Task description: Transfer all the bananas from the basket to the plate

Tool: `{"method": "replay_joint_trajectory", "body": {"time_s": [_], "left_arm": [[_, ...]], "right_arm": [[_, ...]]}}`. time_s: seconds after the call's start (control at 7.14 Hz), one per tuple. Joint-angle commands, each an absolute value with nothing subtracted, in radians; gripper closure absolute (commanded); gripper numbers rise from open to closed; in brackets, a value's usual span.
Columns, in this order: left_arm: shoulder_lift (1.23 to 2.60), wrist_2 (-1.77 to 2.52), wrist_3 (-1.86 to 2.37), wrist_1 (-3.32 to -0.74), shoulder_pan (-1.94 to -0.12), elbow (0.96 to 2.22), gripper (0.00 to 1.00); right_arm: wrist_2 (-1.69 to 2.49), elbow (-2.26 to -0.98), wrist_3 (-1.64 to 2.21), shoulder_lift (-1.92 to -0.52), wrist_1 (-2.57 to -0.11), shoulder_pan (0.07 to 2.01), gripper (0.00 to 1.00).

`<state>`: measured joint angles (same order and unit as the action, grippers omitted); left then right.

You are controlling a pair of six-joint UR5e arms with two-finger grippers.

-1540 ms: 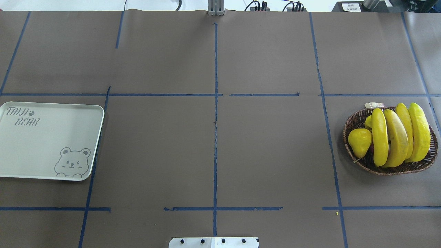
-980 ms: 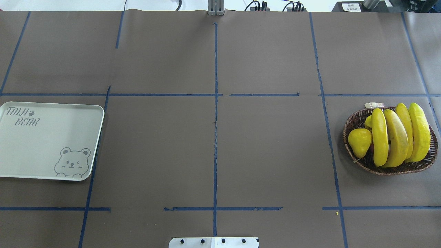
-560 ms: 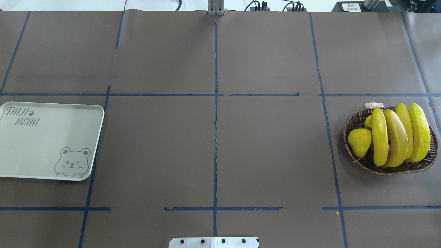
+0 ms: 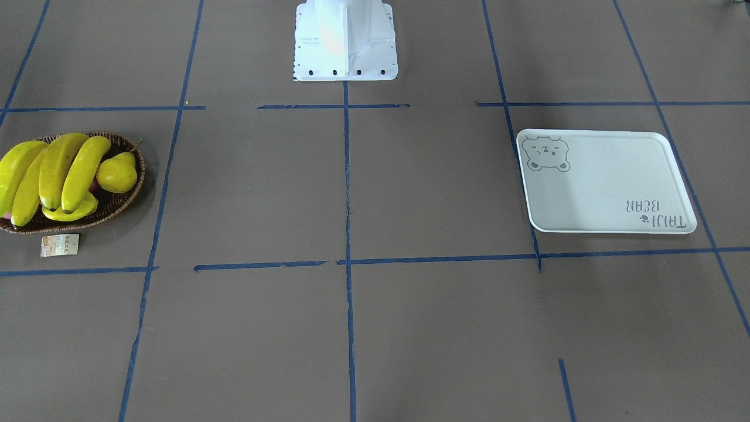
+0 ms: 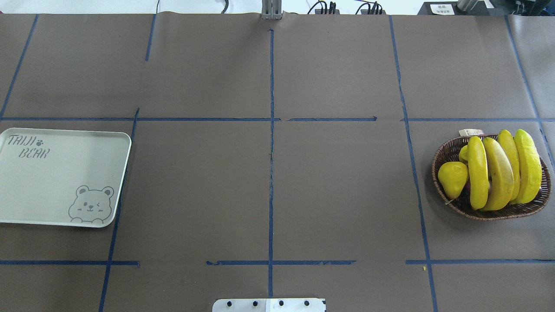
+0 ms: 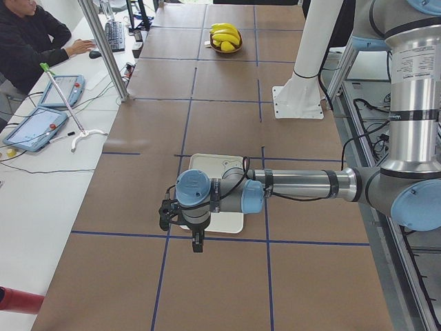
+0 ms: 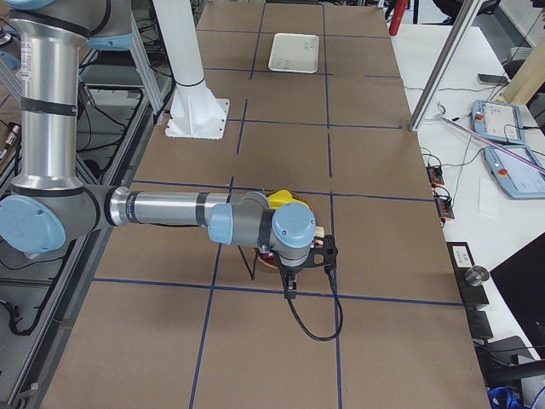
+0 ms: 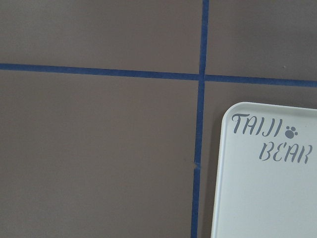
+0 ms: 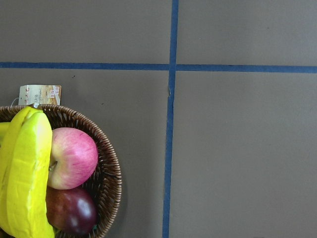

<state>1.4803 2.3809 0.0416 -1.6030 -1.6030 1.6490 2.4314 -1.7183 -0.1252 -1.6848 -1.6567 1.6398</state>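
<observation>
Basket [image 4: 120, 204] cropped leftward, plate [image 5: 65, 182] seemingly clipped too

Bananas [image 5: 498, 173] were glossy yellow; one carried a dull tan streak, and the outermost ran slightly greenish. Basket [image 5: 494, 213] was a dark brown weave. Pear [image 5: 452, 177] showed the same yellow. Apple [image 9: 73, 156] was pink-red, streaked over pale yellow; the fruit beside it [image 9: 73, 210] was shiny dark maroon. Paper tag [image 4: 59, 245] looked cream with a tan printed band. Plate [image 5: 56, 182] was off-white, marked with a grey bear face [image 5: 90, 206] and grey lettering [image 5: 27, 146]. Table cover [image 5: 338, 190] was flat brown, gridded with blue tape lines [image 5: 271, 173].
</observation>
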Motion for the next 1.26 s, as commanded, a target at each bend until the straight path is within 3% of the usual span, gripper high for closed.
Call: {"method": "replay_joint_trajectory", "body": {"time_s": [0.0, 1.12], "left_arm": [[1.48, 2.381, 0.041, -1.605, -1.603, 1.649, 0.0], [1.476, 2.384, 0.041, -1.606, -1.605, 1.667, 0.0]], "right_arm": [[2.431, -1.721, -0.135, -1.686, -1.657, 1.64, 0.0], [2.451, -1.775, -0.121, -1.676, -1.658, 1.638, 0.0]]}}
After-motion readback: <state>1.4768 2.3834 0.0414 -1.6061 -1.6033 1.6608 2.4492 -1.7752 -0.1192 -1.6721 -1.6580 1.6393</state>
